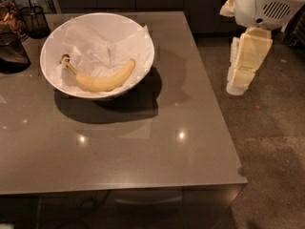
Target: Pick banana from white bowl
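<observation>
A pale-yellow banana [106,79] lies in the front part of the white bowl [146,46], its dark-tipped stem pointing left. The bowl is lined with crumpled white paper and stands on the grey table [143,147] at the back left. My gripper [238,82] hangs down from the white arm at the upper right, off the table's right edge and above the floor. It is well to the right of the bowl and holds nothing.
Dark wire-mesh baskets [34,19] stand at the table's far left corner, with a dark container [12,54] beside the bowl. Brown speckled floor [271,142] lies to the right of the table. Dark cabinets run along the back.
</observation>
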Robot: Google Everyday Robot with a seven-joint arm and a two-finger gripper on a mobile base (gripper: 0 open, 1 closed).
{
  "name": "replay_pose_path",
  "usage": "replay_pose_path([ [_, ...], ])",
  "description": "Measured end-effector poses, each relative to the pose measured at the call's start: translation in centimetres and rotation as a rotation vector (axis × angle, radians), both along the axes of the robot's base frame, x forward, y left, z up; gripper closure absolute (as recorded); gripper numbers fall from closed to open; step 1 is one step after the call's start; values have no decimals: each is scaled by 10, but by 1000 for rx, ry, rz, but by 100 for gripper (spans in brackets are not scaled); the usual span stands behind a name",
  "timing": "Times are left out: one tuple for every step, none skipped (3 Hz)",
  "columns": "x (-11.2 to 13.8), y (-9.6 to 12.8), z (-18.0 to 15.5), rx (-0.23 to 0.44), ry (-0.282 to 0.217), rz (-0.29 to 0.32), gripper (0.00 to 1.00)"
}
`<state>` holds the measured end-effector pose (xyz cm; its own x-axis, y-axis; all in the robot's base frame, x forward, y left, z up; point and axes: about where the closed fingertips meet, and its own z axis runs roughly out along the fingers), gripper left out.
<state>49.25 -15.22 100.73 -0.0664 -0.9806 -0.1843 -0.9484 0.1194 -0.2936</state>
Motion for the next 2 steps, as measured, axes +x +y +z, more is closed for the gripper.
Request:
replay_pose_path([
  [23,17,2,32,1,5,0],
  [59,46,0,45,27,48,0],
])
